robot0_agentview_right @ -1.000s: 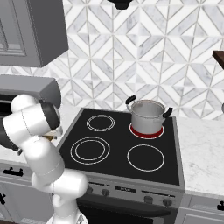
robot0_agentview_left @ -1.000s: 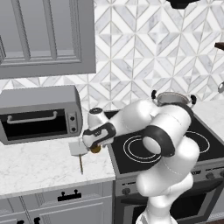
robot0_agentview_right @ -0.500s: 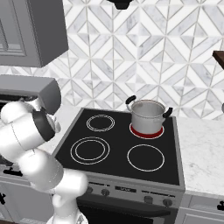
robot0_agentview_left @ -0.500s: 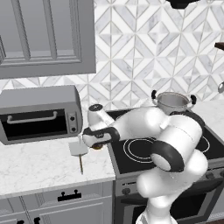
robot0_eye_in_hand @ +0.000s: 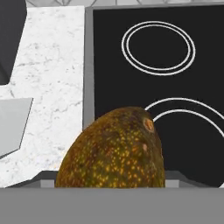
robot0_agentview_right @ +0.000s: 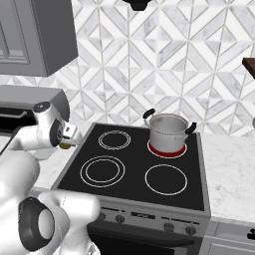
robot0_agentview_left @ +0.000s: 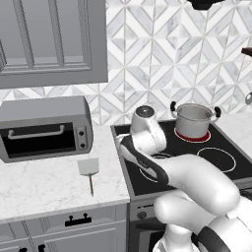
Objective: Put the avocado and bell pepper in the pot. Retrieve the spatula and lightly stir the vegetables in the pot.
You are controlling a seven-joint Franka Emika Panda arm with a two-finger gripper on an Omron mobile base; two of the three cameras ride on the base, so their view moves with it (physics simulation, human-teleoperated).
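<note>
The brownish-olive avocado (robot0_eye_in_hand: 114, 151) sits large in the hand view, with my gripper (robot0_agentview_right: 68, 137) shut on it above the stove's left edge. A sliver of the avocado (robot0_agentview_right: 64, 146) peeks out under the hand in the right base view. The steel pot (robot0_agentview_left: 193, 120) with black handles stands on the back right burner, well to the right of the hand, seen too as the pot (robot0_agentview_right: 168, 132). The spatula (robot0_agentview_left: 88, 167) lies flat on the marble counter left of the stove; its pale blade (robot0_eye_in_hand: 13, 124) is at the hand view's left edge. The bell pepper is out of view.
A toaster oven (robot0_agentview_left: 44, 128) stands at the back of the counter (robot0_agentview_left: 39, 189), under a grey wall cabinet (robot0_agentview_left: 49, 39). The black stove top (robot0_agentview_right: 134, 169) has several rings, and the one under the pot glows red. My arm's elbow crosses the stove's front left.
The hand has swung right from the counter beside the spatula to the stove's left edge, with the avocado in it. The jaws closed a little. Spatula and pot stayed put.
</note>
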